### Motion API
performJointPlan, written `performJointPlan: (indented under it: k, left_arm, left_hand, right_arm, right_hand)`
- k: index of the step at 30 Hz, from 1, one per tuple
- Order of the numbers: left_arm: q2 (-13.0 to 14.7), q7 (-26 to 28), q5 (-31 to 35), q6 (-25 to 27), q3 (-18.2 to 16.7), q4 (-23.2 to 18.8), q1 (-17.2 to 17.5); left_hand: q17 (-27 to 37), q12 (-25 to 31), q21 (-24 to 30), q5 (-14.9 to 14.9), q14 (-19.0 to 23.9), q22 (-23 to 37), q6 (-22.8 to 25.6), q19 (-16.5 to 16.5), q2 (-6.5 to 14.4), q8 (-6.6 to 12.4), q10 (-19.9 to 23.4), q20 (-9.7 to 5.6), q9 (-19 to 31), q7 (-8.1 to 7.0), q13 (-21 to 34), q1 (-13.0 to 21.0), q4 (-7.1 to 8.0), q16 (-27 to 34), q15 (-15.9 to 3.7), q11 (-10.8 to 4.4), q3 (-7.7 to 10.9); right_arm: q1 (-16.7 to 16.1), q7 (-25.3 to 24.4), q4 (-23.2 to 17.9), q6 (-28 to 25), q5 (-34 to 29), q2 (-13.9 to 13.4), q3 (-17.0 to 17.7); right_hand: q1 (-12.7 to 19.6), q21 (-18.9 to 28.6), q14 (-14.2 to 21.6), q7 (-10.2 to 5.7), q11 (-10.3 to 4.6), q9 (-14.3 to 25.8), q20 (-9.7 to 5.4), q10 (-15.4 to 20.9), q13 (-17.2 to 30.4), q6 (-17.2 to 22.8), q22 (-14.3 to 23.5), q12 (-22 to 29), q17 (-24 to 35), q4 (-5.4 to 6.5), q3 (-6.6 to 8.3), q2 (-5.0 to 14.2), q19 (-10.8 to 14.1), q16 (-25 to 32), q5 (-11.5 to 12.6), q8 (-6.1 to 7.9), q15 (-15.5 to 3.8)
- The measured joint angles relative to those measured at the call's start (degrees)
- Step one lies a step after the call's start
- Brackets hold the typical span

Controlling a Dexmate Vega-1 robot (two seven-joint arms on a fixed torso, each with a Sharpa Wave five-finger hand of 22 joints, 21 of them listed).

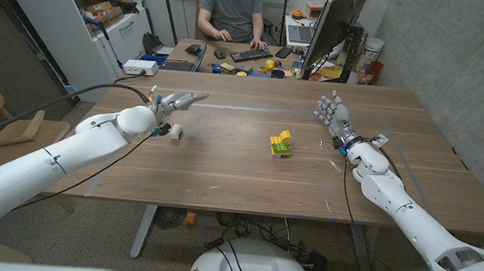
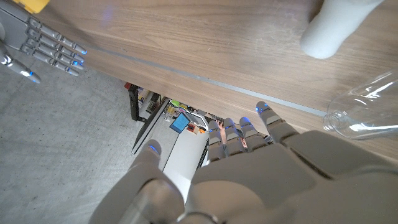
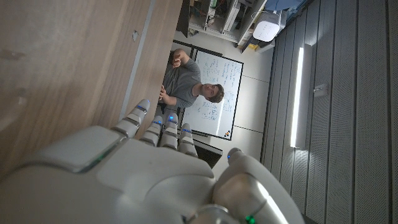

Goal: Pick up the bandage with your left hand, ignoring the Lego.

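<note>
I hold the left hand [image 1: 175,102] open and empty above the bandage [image 1: 176,131], a white roll on the tabletop [image 1: 222,164] just beside my wrist. Risk: descending fingers may nudge the roll away. The right hand [image 1: 333,117] waits open, far from the Lego [image 1: 281,144].

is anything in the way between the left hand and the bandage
Nothing visible blocks it. The left hand hangs open just above and behind the white bandage roll, and the Lego sits well off toward the table's middle.
</note>
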Motion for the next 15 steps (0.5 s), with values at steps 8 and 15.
performJointPlan:
  k: [8,15]
  left_arm:
    - [4.1,-2.2,2.6,1.8,-0.1,-3.1,0.9]
    - [7.7,-4.2,5.9,4.2,-0.4,-6.3,1.8]
  left_hand:
    - [0.0,0.7,0.0,0.5,0.4,0.0,0.8,0.2,-1.5,0.3,1.3,0.22,0.0,-1.46,0.0,1.0,-1.54,0.4,-0.29,-1.63,-0.92]
    - [0.4,2.9,0.5,1.7,5.5,0.2,5.4,2.5,-2.0,2.72,6.2,1.51,0.8,-3.57,1.2,4.8,-5.31,2.1,-0.33,-4.64,-1.63]
  right_arm:
    - [0.0,-0.2,0.0,-0.2,-0.4,0.0,-0.2]
    - [0.0,-0.6,0.0,-0.4,-0.6,0.0,-0.4]
  right_hand:
    - [0.0,-0.2,0.0,0.0,0.0,0.0,0.0,0.0,0.0,0.0,0.0,0.0,0.0,0.0,-0.47,0.0,0.0,0.0,0.0,0.0,0.0]
    - [0.0,-0.2,-0.2,0.0,0.0,0.0,0.0,0.0,0.0,0.0,0.0,0.0,0.0,0.0,-0.47,0.0,0.0,0.0,0.0,0.0,-0.24]
